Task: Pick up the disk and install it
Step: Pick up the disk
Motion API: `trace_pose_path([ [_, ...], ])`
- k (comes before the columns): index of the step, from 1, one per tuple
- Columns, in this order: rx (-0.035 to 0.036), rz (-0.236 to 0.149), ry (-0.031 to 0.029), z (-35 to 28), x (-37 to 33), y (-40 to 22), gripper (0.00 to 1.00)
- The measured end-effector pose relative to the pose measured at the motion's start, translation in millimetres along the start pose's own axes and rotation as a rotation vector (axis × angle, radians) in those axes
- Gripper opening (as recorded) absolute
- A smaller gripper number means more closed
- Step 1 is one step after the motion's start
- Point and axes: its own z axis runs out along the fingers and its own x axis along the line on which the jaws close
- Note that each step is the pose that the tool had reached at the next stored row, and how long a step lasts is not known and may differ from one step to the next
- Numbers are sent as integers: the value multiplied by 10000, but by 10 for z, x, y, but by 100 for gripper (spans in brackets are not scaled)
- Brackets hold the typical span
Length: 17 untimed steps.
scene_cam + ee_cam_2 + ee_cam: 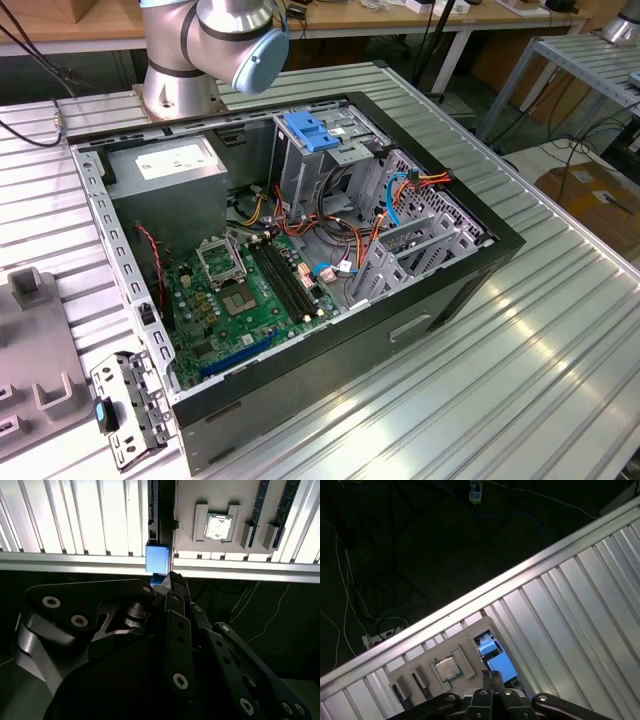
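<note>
In both wrist views my gripper (167, 580) (491, 676) hangs over the ribbed metal table near its edge, fingertips drawn close together. Right at the tips is the blue end of the disk (158, 559) (496, 661), seen edge-on beside a grey parts tray (190, 510) (472, 630). I cannot tell whether the tips pinch the blue part or only sit just above it. In the exterior view the open computer case (480, 250) lies on the table, with a drive cage (300, 170) topped by a blue handle at its back.
The tray carries a square processor chip (219, 527) (447, 668) and dark memory sticks (260, 505). The arm's base (180, 80) stands behind the case. A grey power supply (170, 170) fills the case's back corner. Beyond the table edge the floor is dark with cables.
</note>
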Motion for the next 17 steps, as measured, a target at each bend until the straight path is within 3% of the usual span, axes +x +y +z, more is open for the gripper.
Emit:
trace_pose_path([
  [1, 2, -274, 16, 6, 0, 0, 11],
  [7, 48, -818, 31, 34, -52, -4, 11],
  [11, 59, -1392, 63, 55, -71, -5, 11],
  [13, 60, -2292, 116, 66, -71, -5, 11],
  [17, 67, -3119, 163, 90, -71, -7, 11],
])
